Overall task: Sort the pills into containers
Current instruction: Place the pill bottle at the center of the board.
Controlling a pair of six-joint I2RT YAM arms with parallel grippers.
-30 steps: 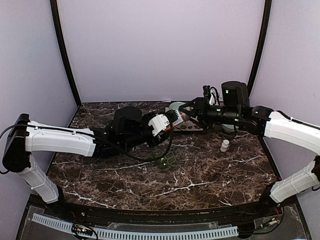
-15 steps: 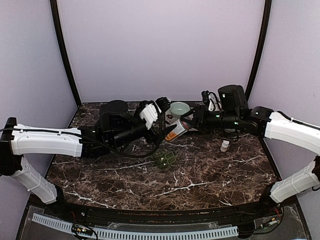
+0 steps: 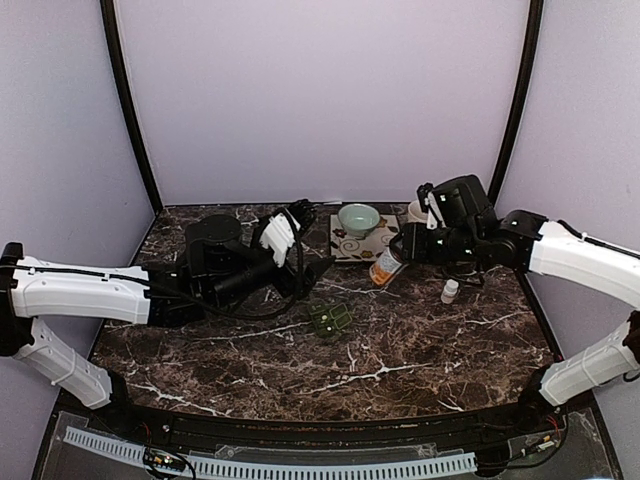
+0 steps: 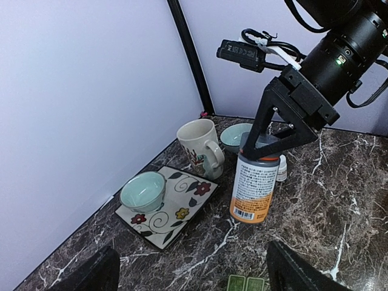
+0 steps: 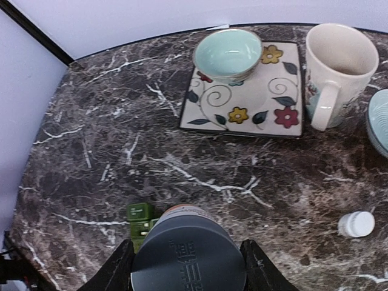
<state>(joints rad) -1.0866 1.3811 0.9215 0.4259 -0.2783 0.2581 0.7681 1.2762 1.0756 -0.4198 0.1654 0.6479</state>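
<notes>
The dark-green pill organiser (image 3: 330, 318) lies on the marble table near the middle; it also shows in the left wrist view (image 4: 245, 283) and in the right wrist view (image 5: 140, 218). My right gripper (image 3: 393, 255) is shut on the dark cap of an orange-and-white pill bottle (image 4: 254, 188). It holds the bottle tilted, with its base well above the table, right of the plate. In the right wrist view the cap (image 5: 188, 251) fills the space between the jaws. My left gripper (image 3: 308, 240) is open wide and empty, left of the bottle and behind the organiser. No loose pills show.
A flowered square plate (image 3: 350, 247) carries a pale green bowl (image 3: 358, 217) at the back. A cream mug (image 4: 200, 145) and a second pale bowl (image 4: 235, 134) stand behind the bottle. A small white bottle (image 3: 451, 291) stands to the right.
My right gripper has swung the bottle from tilted over the plate to lower and beside it, still tilted. My left arm has drawn back to the left, away from the bottle.
</notes>
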